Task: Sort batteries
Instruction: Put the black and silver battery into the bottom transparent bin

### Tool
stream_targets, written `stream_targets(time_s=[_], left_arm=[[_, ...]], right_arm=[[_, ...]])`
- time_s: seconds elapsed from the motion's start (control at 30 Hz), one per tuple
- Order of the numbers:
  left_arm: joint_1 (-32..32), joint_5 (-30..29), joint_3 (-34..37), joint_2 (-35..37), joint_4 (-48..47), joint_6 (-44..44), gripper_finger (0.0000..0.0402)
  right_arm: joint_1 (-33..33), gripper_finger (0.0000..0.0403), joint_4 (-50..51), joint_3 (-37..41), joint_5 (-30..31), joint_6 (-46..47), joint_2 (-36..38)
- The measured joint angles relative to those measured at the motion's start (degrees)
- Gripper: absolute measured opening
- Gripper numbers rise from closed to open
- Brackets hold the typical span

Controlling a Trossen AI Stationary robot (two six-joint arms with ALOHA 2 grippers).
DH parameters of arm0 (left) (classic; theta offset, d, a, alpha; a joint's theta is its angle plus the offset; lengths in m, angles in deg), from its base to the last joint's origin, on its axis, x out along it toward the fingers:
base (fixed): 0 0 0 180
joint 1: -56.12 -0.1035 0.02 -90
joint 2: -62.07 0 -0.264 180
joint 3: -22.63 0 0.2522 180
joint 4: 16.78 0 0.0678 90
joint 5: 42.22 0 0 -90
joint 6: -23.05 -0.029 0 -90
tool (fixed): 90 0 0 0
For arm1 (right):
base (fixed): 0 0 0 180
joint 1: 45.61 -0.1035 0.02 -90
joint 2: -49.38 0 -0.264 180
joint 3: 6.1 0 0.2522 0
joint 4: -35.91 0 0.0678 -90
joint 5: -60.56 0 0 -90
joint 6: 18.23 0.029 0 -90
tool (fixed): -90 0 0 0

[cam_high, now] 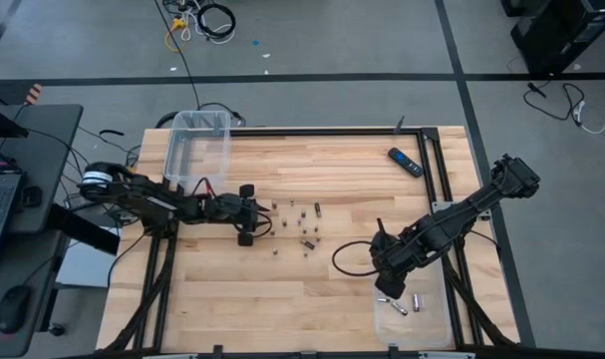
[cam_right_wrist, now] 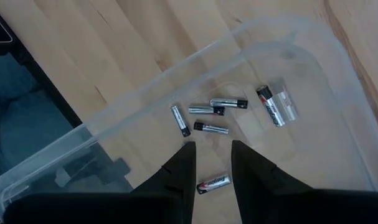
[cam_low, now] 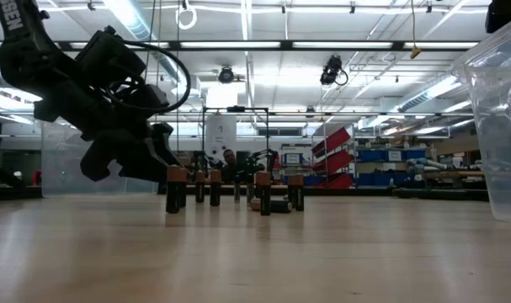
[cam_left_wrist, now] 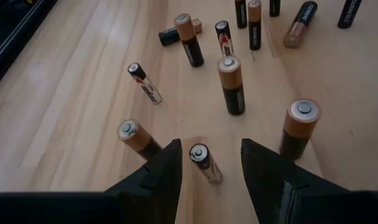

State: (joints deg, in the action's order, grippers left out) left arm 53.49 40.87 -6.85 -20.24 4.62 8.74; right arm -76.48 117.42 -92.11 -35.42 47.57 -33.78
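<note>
From overhead, the batteries [cam_high: 300, 227] are seen only as tiny specks scattered at the centre of the wooden table [cam_high: 312, 299]; their types cannot be read there. The left gripper [cam_high: 265, 214] is stretched toward them from nine o'clock, its tips partly lost against the dark cable. A clear plastic bin [cam_high: 196, 148] stands at eleven o'clock, a black-and-blue remote [cam_high: 404, 161] at one o'clock. The right gripper [cam_high: 386, 290] is held over a second clear tray [cam_high: 437, 324] at five o'clock, where a few silvery cells lie.

At table height, a row of upright copper-topped cells [cam_low: 215, 187] is seen, partly screened by the dark gripper [cam_low: 146, 160]; the clear bin's wall [cam_low: 499, 126] is cut off at three o'clock.

From the left wrist, the fingers [cam_left_wrist: 160, 180] are seen spread, with a slim upright cell [cam_left_wrist: 205, 163] between them, untouched. Fatter copper-and-black cells [cam_left_wrist: 232, 84] stand around; those farthest away are cut off.

From the right wrist, the fingers [cam_right_wrist: 181, 171] are seen parted, nothing pinched. Slim silver-and-black cells [cam_right_wrist: 212, 109] lie flat in the transparent tray [cam_right_wrist: 313, 68]; one [cam_right_wrist: 213, 184] lies between the fingertips, below them.
</note>
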Motion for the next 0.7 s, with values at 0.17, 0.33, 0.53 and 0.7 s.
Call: stream_targets(time_s=[0.17,0.33,0.53,0.7], left_arm=[[0.00,-0.36,0.00,-2.16,1.55,0.04,0.0163],[0.00,-0.65,0.00,-3.39,1.88,0.04,0.0163],[0.00,-0.77,0.00,-3.57,2.00,0.04,0.0163],[0.00,-1.36,0.00,-3.57,2.93,0.02,0.0163]], right_arm=[[0.41,0.0087,0.01,0.00,0.00,-0.02,0.00],[0.69,0.0087,0.00,0.00,0.37,-0.39,0.00],[0.71,0.0087,0.02,0.00,0.39,-0.90,0.00],[0.71,0.0087,0.02,0.00,0.39,-1.01,0.00]])
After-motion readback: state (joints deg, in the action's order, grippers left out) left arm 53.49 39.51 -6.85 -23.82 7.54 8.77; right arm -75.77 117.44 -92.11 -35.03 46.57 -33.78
